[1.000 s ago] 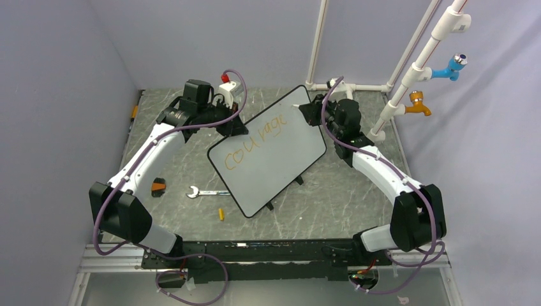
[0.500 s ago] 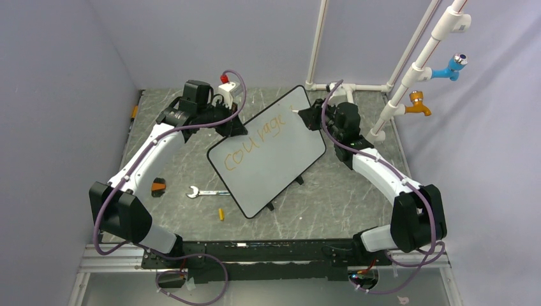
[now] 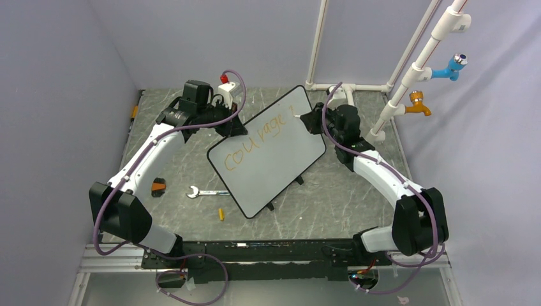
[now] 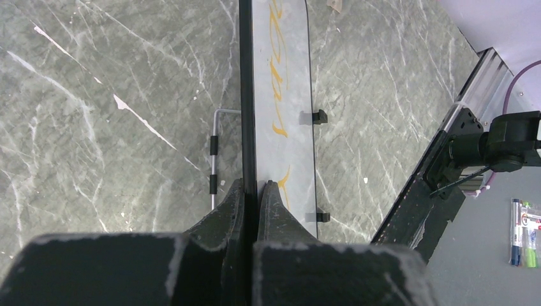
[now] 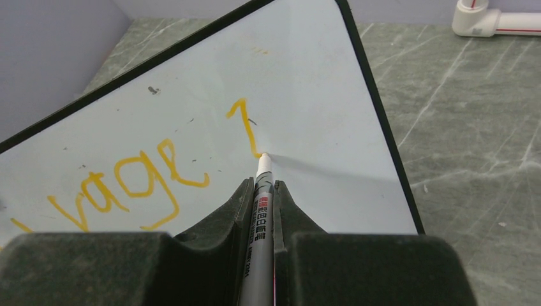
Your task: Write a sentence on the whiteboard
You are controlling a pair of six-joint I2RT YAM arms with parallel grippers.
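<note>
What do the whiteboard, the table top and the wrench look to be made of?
The whiteboard: a smooth white sheet with a faint sheen, likely coated, in a thin black rim, probably plastic. The table top: grey, stone-look, pale veins; perhaps laminate. The wrench: bare silvery metal, by its shine.

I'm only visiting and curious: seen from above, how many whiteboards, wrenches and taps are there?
Whiteboard: 1
Wrench: 1
Taps: 2, blue tap and orange tap
Total: 4
</note>
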